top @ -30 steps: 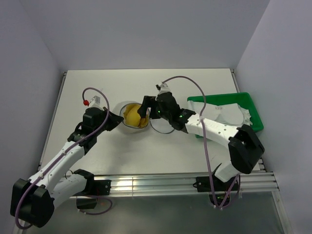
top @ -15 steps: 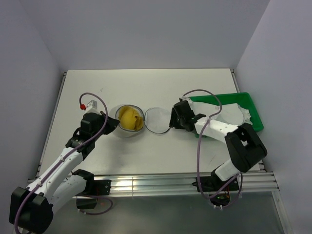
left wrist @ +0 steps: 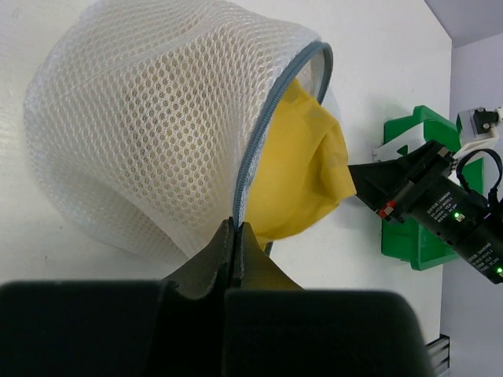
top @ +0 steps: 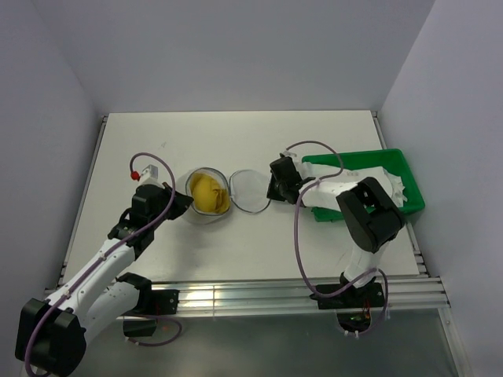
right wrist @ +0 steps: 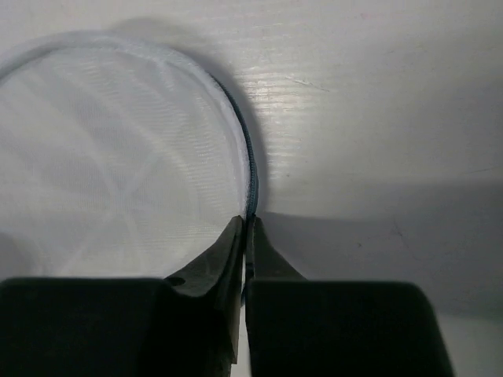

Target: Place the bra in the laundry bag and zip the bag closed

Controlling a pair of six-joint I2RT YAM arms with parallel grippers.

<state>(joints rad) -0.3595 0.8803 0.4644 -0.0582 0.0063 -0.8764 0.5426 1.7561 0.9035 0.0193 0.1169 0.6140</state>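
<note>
The white mesh laundry bag lies open mid-table, and the yellow bra is bunched inside it. Its round mesh lid lies flat to the right, joined to the drum. My left gripper is shut on the bag's zipper rim, with the bra bulging out of the opening. My right gripper is shut on the lid's zippered edge, the lid mesh spreading left of the fingers. No pull tab shows.
A green plastic tray holding white fabric sits at the right edge of the table, behind my right forearm. Grey walls close in the table on three sides.
My right gripper drew back from the bra in the bag, moved right to the lid's outer edge and shut on it. The left gripper kept its grip on the rim.
</note>
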